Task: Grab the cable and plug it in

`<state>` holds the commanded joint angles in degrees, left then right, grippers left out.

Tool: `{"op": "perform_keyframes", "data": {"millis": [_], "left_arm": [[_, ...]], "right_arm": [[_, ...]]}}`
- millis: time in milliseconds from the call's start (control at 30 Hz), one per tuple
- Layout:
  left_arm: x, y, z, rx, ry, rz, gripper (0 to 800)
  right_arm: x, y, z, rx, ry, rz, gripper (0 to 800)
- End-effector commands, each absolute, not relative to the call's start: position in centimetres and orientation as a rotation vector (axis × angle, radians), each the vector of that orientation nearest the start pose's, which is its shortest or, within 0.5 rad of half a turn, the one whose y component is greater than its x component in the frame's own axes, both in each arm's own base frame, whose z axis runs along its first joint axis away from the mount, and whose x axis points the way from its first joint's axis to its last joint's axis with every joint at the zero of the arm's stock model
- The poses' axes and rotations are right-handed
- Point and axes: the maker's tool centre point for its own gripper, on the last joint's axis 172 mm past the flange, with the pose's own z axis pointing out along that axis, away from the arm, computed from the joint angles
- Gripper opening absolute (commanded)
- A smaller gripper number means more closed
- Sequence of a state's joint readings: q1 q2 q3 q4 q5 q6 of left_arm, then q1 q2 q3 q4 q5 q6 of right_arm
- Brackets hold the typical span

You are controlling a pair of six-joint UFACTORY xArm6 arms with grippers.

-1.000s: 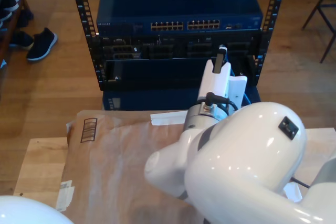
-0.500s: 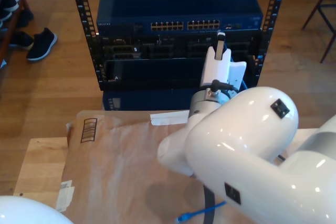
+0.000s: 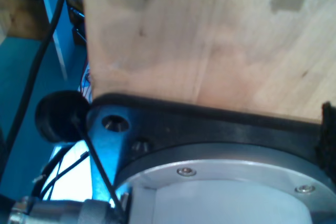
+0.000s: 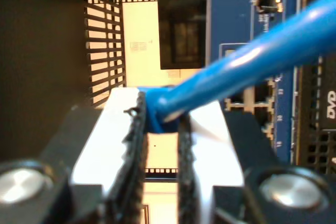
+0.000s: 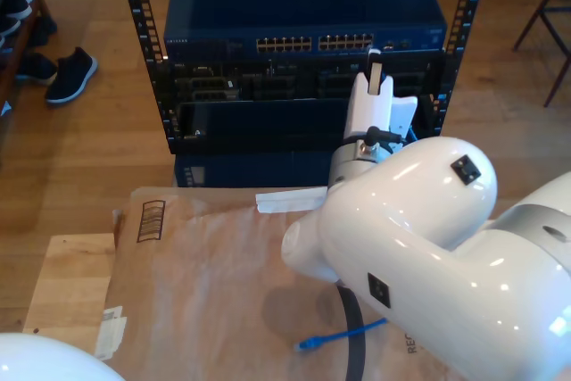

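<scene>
The cable point(image 4: 247, 61) sits pinched between the pads of our second claw point(image 4: 160, 124), closed tight on it right before the blue switch point(image 5: 303, 15) in the rack. Its other plug end point(image 5: 312, 343) lies loose on the paper-covered table point(image 5: 205, 283). Our first claw is open and empty.

"DV" is made out in white on the black rack unit point(image 4: 321, 103); the printing elsewhere is too blurred to be read.
</scene>
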<state>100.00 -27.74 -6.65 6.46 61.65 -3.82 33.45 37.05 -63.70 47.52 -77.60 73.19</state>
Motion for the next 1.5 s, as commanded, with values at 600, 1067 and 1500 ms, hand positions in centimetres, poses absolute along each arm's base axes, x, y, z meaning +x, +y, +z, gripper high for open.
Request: {"op": "perform_keyframes", "data": {"millis": [600, 1067, 1500], "left_arm": [[-4.3, 11.2, 3.2, 1.809, 2.129, -0.542, 800], [-4.3, 11.2, 3.2, 1.811, 2.128, -0.542, 800], [-4.3, 11.2, 3.2, 1.811, 2.128, -0.542, 800]], "right_arm": [[65.2, 15.9, 27.1, -0.977, 1.322, -1.371, 0], [66.0, 15.9, 27.0, -0.982, 1.308, -1.373, 0], [65.6, 15.6, 27.0, -0.99, 1.295, -1.397, 0]]}}
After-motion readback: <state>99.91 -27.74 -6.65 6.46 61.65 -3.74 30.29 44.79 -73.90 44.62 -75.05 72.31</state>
